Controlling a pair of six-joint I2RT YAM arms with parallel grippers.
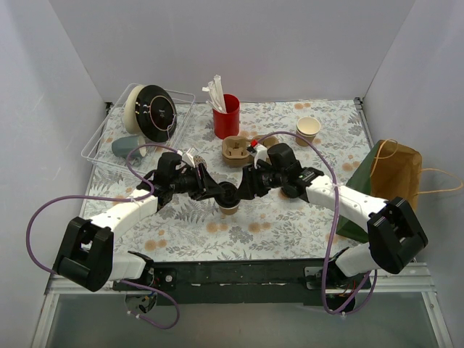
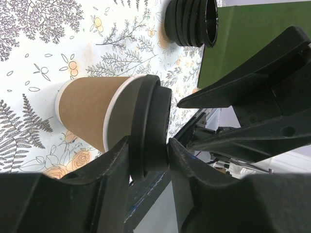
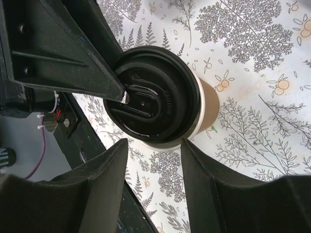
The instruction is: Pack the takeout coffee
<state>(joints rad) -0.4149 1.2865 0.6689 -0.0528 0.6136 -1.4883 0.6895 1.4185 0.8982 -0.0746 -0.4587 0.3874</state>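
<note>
Subject: takeout coffee cup (image 2: 92, 109), brown kraft, standing upright on the table (image 1: 290, 225) at centre frame of the top view, between the two arms.
Lid: black lid (image 3: 150, 99) sits on the cup mouth. The white rim shows along its edge in the left wrist view, so a full seat cannot be confirmed.
Left gripper (image 2: 148, 145): clamped across the lid's edge, one finger on each face of the rim, at lower centre of its own view.
Right gripper (image 3: 154, 145): fingers spread, nothing pinched between them. The tips sit just beside the lid at lower centre of its view, and contact with the lid cannot be confirmed.
Packing targets: paper bag (image 1: 397, 170) at right of the top view, well apart from the cup. Cardboard cup carrier (image 1: 235, 150) lies just above centre.
Other items: stack of spare lids (image 2: 189, 22) at top of the left wrist view.
Step in hand (judged): fitting and settling the lid, with packing not begun.
Next move (judged): press the lid down evenly until it snaps all round, steadying the cup so it does not tip. Then take a firm but gentle hold on the cup wall, lift it level, and carry it to the carrier or the bag.
Risk (judged): a squeeze on the paper wall could pop a half-seated lid.
</note>
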